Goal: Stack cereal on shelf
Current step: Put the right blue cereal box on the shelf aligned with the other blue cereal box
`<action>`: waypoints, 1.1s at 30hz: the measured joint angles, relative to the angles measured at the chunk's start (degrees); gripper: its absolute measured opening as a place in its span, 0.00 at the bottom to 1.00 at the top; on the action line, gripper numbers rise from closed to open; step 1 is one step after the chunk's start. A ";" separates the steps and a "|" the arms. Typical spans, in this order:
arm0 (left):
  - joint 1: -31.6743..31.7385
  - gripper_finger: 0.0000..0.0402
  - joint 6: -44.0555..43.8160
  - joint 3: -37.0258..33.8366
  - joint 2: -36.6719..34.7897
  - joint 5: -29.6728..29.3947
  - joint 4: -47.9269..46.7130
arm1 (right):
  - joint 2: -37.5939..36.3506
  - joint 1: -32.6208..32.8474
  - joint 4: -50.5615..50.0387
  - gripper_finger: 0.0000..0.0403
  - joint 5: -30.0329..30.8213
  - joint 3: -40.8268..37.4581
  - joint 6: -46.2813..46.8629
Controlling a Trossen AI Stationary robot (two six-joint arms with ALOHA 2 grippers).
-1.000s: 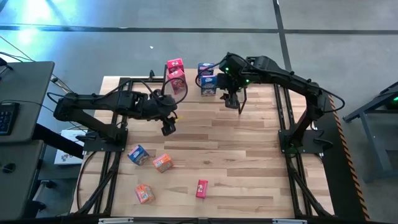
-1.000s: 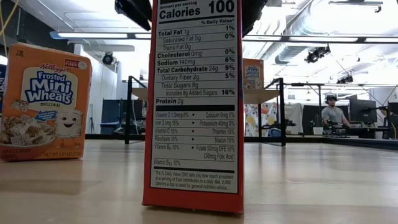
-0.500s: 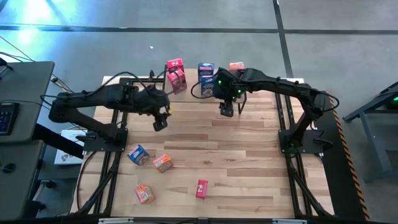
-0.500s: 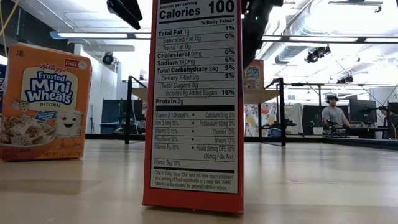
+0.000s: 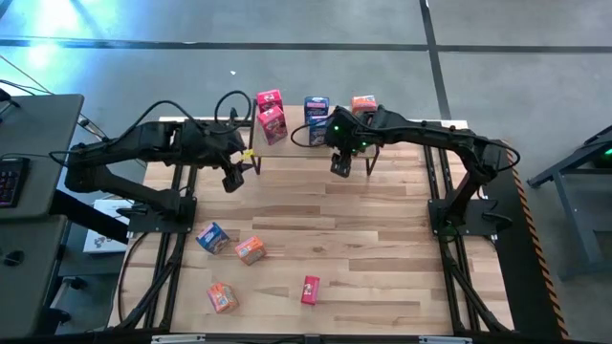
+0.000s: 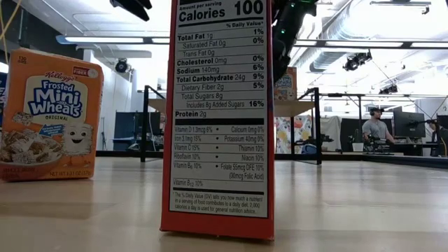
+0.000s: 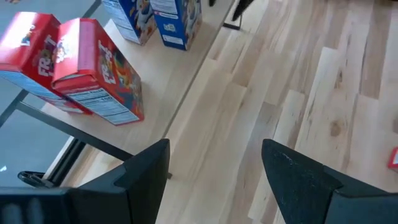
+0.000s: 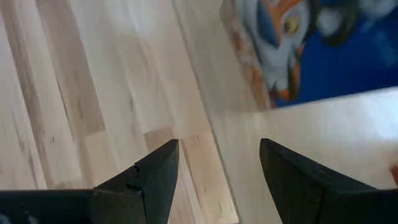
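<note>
Tabletop (image 5: 382,248): four boxes (image 5: 251,250) loose; both end effectors apart, apparently empty, near shelf (image 5: 402,134).

pale wood plank tabletop (image 5: 363,229) carries four small cereal boxes down around 7 o'clock: a blue box (image 5: 212,236), two orange ones (image 5: 251,250) (image 5: 222,297) and a red one (image 5: 310,290) standing up. up at 12 the shelf (image 5: 296,145) holds red (image 5: 272,122), blue (image 5: 318,119) and orange boxes (image 5: 363,103).

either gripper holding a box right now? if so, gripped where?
No. Left gripper and right gripper both have open jaws with only bare wood between them; the red cereal boxes stand untouched on the shelf.
</note>
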 joint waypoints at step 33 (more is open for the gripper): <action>-0.02 0.61 3.43 0.00 -0.08 4.14 -0.13 | 0.00 0.11 8.10 0.54 6.44 0.08 2.45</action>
